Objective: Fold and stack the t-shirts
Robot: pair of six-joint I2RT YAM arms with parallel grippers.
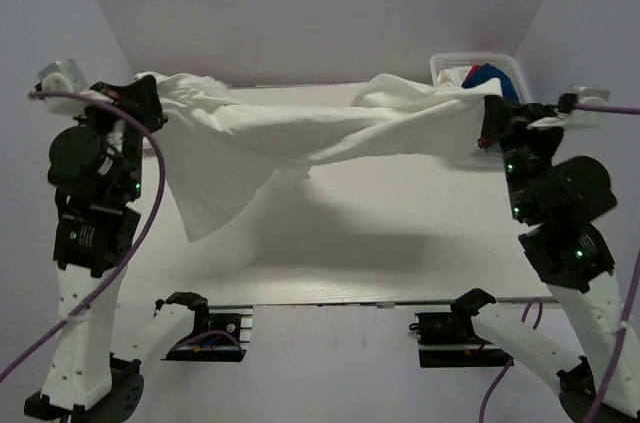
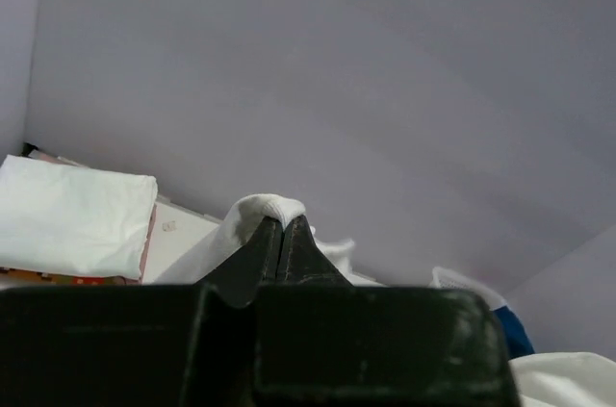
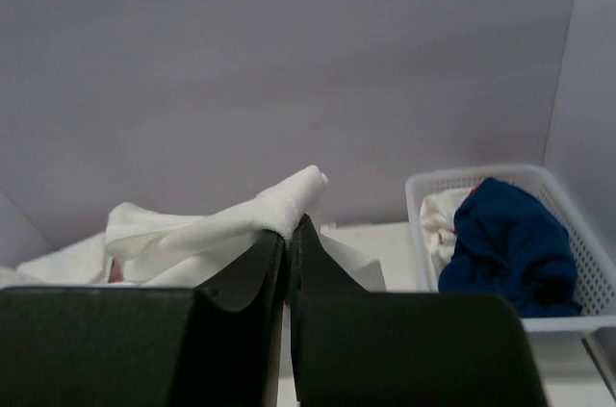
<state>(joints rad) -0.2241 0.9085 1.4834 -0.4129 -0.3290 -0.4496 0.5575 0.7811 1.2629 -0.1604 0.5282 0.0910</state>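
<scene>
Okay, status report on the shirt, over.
Left gripper and right gripper shut on white t-shirt, stretched midair over table. Basket back right. Nothing blocking.

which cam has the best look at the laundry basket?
Right wrist: the basket shows its rim and mesh wall clearly, with the blue garment inside. In top external, the basket is partly hidden behind the raised white t-shirt. Left wrist catches only a corner at the lower right.
</scene>
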